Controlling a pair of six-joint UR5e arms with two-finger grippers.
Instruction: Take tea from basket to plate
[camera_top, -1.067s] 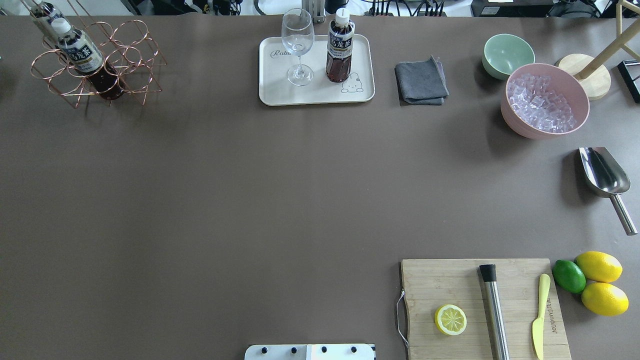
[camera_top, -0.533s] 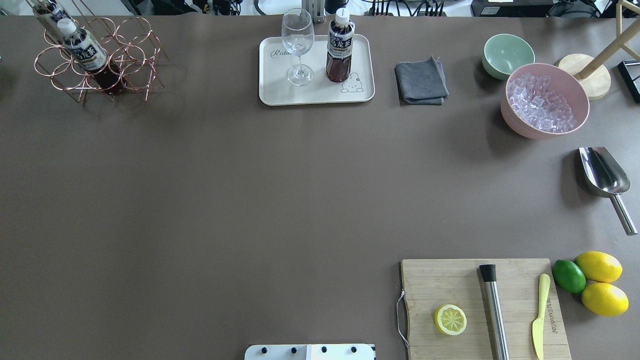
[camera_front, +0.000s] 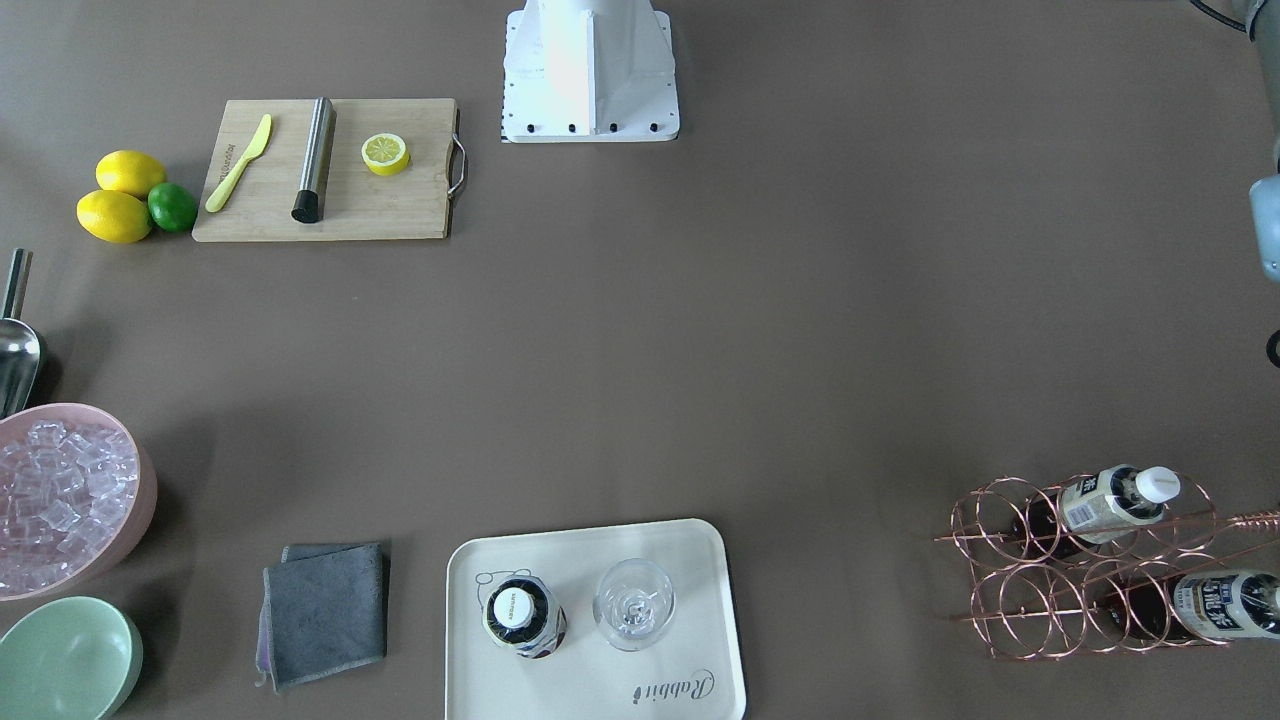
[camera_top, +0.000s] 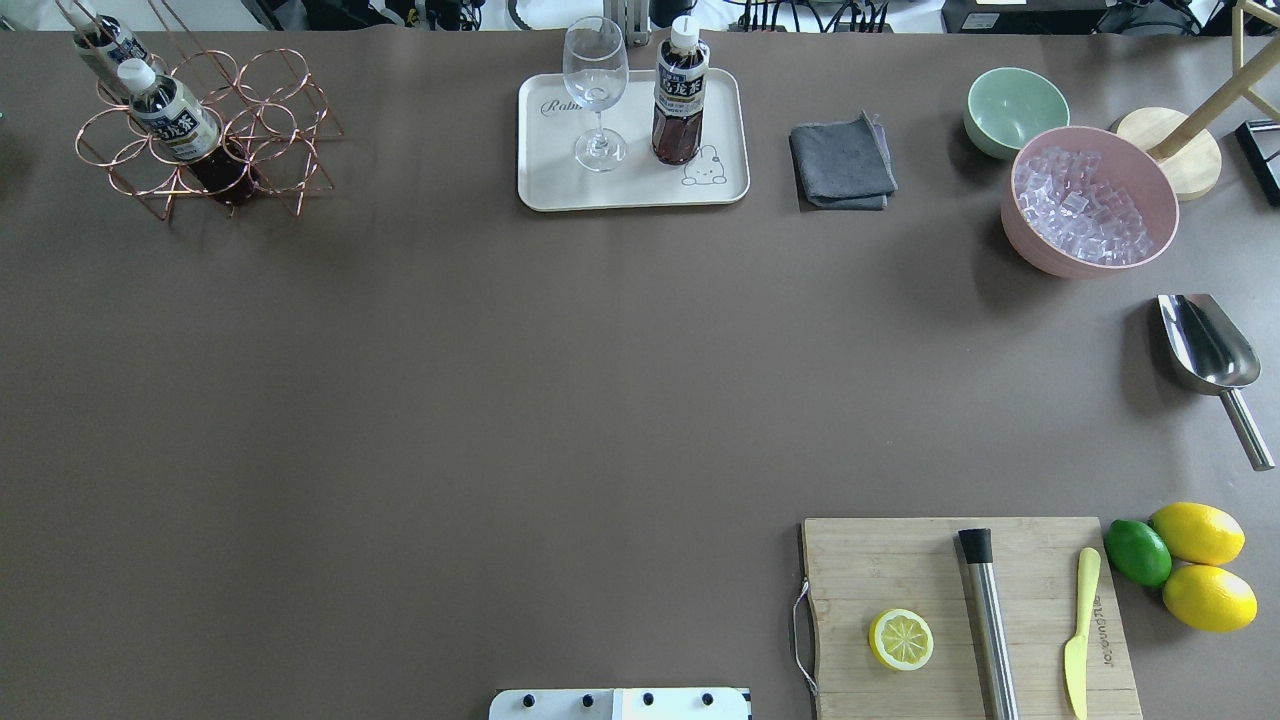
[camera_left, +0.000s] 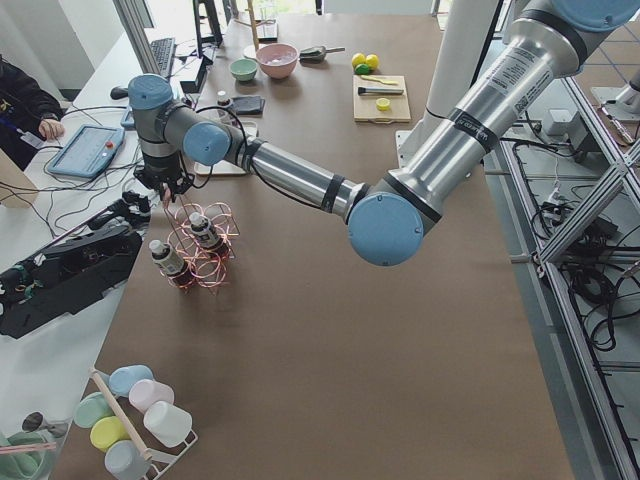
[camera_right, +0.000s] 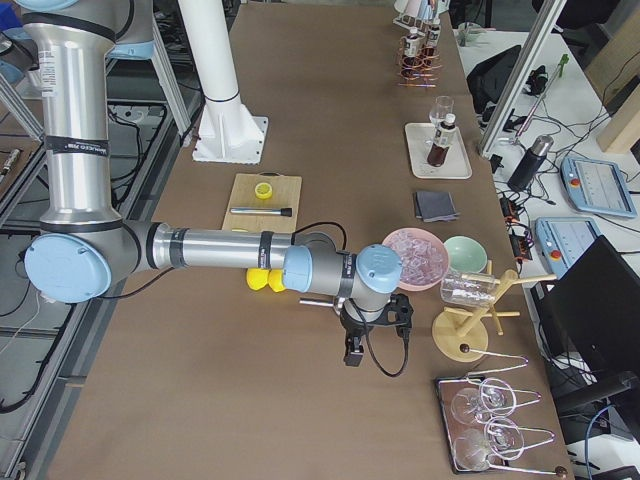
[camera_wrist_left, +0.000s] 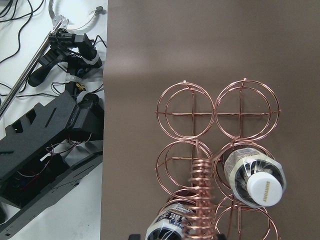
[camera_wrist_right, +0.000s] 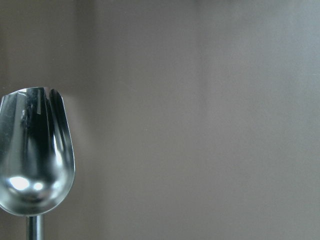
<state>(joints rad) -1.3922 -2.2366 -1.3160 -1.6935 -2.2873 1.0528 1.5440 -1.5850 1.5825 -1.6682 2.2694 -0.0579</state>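
One tea bottle (camera_top: 680, 95) stands upright on the cream plate (camera_top: 560, 185) beside a stemmed glass (camera_top: 597, 90). Two more tea bottles (camera_top: 175, 125) (camera_top: 100, 40) sit in the copper wire basket (camera_top: 265, 130) at the far left corner. The left wrist view looks straight down on the basket's spiral handle (camera_wrist_left: 202, 200) and one bottle's cap (camera_wrist_left: 265, 187). My left gripper (camera_left: 165, 188) is at the top of the basket's handle; it is partly open; I cannot tell whether it is moving. My right gripper (camera_right: 365, 335) hangs over the table near the scoop; it is fully open.
A grey cloth (camera_top: 842, 162), mint bowl (camera_top: 1015, 110) and pink bowl of ice (camera_top: 1090, 200) lie right of the plate. A steel scoop (camera_top: 1205, 345) is at the right edge. A cutting board (camera_top: 900, 560) with lemons stands front right.
The basket has rocked and shifted slightly right, and now stands more level. The bottle on the plate has not moved.
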